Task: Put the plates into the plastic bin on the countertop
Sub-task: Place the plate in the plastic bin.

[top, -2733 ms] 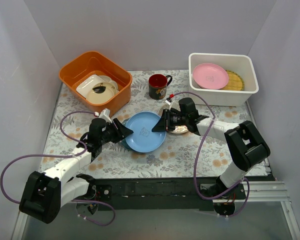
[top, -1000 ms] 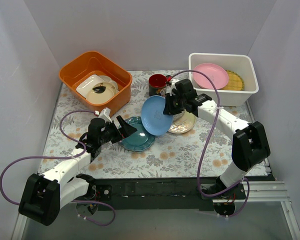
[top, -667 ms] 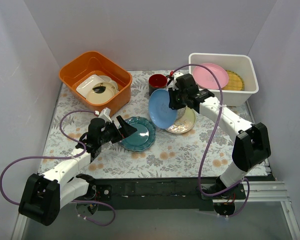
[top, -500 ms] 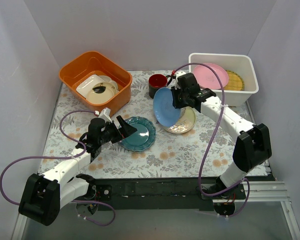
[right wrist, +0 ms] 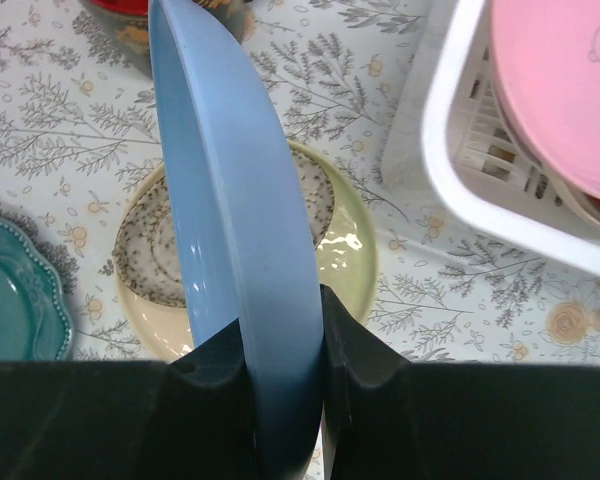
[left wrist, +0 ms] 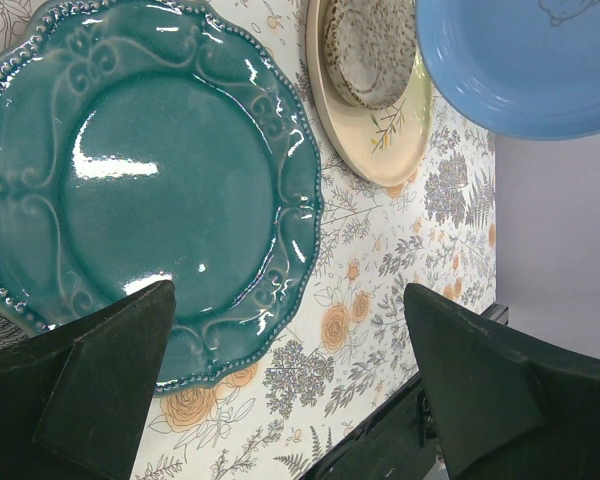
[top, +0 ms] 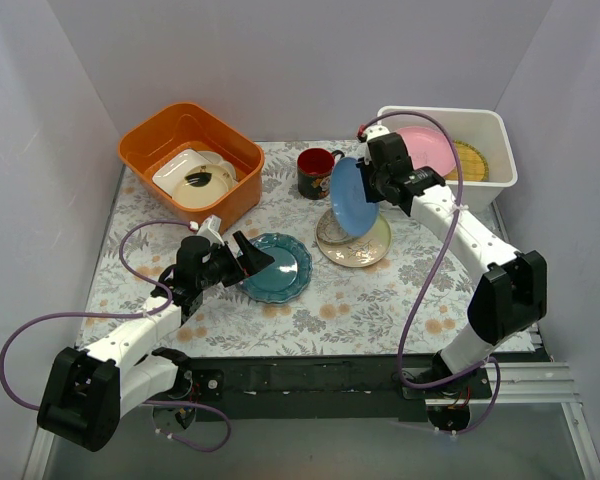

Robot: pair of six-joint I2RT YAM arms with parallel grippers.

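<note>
My right gripper [top: 373, 186] is shut on the rim of a blue plate [top: 350, 196], holding it on edge above the countertop [top: 380, 300], just left of the white plastic bin [top: 450, 196]. In the right wrist view the blue plate [right wrist: 220, 200] stands upright between the fingers [right wrist: 365, 350]. A pink plate [top: 427, 148] and a yellow woven plate [top: 471, 160] lean inside the bin. Below lies a cream plate [top: 372, 248] with a small speckled plate [top: 338, 230] on it. A teal plate [top: 283, 267] lies flat in front of my open left gripper [top: 250, 260], which holds nothing.
An orange tub [top: 185, 135] with white dishes stands at the back left. A dark red-rimmed mug [top: 315, 172] stands just left of the blue plate. The bin's near rim [right wrist: 450, 150] is close on the right in the right wrist view.
My right gripper has carried the blue plate up and to the right, from above the teal plate toward the bin, turning it more upright. The left arm has stayed still.
</note>
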